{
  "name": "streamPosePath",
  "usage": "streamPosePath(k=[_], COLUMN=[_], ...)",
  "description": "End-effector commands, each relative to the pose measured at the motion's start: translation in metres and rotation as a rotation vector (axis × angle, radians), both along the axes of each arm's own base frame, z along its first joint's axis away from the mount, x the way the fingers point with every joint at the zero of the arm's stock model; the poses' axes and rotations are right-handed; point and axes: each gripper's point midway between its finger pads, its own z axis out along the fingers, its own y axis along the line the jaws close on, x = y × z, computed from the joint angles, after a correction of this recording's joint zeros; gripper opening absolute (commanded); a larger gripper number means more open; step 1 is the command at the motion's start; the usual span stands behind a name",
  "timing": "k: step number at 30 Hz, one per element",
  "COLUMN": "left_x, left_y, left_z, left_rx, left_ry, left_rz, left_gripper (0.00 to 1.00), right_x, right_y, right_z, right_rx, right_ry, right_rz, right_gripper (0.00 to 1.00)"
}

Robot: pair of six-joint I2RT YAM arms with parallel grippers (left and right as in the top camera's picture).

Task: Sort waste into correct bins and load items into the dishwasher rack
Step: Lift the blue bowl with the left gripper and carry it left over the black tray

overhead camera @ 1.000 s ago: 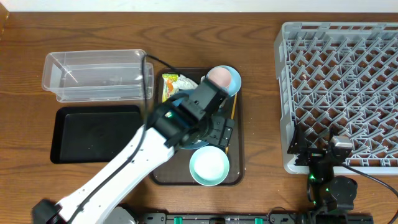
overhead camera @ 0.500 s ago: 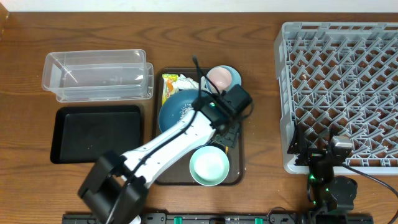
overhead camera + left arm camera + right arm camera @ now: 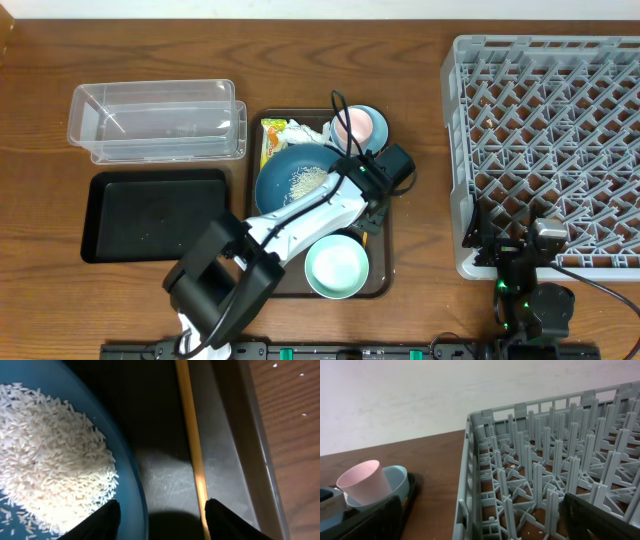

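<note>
My left gripper [image 3: 162, 521] hangs low over the right side of the brown serving tray [image 3: 225, 450], jaws apart. Between its dark fingertips [image 3: 107, 519] lie the rim of the large dark blue bowl [image 3: 131, 467], which holds white rice [image 3: 47, 455], and the thin wooden chopstick [image 3: 192, 435], close against the right fingertip. From overhead, the left gripper [image 3: 370, 205] sits right of the dark blue bowl [image 3: 285, 190]. A pink cup [image 3: 350, 124] stands in a pale blue bowl [image 3: 372, 127]. My right gripper [image 3: 480, 525] is open beside the grey rack [image 3: 540, 475].
A second pale blue bowl [image 3: 337, 267] sits at the tray's front. The yellow-green wrapper [image 3: 271, 136] and white tissue [image 3: 300, 131] lie at its back left. The clear tub [image 3: 155, 120] and black tray [image 3: 150, 215] stand to the left, the rack [image 3: 550, 150] to the right.
The left arm has swung right across the brown tray, uncovering the dark blue bowl, and its jaws have narrowed. The right arm has not moved.
</note>
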Motion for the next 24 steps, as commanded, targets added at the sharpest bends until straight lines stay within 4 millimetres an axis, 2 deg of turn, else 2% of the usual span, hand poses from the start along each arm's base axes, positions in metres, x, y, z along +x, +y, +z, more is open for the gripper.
streamPosePath(k=[1, 10, 20, 24], left_x=[0.006, 0.012, 0.014, 0.014], left_y=[-0.002, 0.004, 0.013, 0.013], left_z=[0.000, 0.001, -0.009, -0.009], left_rx=[0.006, 0.042, 0.087, 0.087], left_ry=[-0.019, -0.056, -0.074, -0.074], left_rz=[0.000, 0.008, 0.013, 0.013], left_gripper=[0.54, 0.37, 0.35, 0.30], right_x=[0.000, 0.000, 0.000, 0.000], right_y=[0.001, 0.001, 0.001, 0.001], right_z=[0.000, 0.000, 0.000, 0.000], right_rx=[-0.014, -0.014, -0.014, -0.014], right_ry=[-0.001, -0.001, -0.001, -0.001], right_rz=[0.005, 0.006, 0.005, 0.005], right_gripper=[0.99, 0.99, 0.99, 0.99])
